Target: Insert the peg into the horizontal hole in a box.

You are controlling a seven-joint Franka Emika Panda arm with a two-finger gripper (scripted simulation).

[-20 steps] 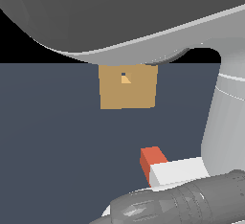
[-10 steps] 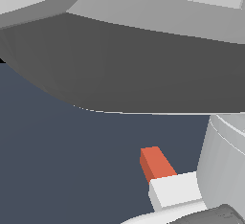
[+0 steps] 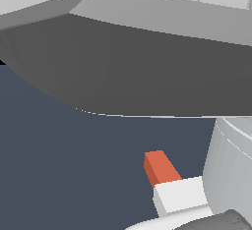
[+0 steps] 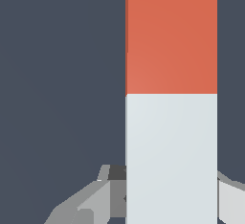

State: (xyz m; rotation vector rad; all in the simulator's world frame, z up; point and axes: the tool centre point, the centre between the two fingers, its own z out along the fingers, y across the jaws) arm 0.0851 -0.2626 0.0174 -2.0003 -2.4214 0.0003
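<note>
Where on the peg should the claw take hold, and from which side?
Grip the peg across its two long flat side faces, on the white portion, coming straight down from above. The bar lies flat with parallel sides that suit the pads. The wrist view shows a claw finger on either side of that white end, leaving the orange end free.
</note>
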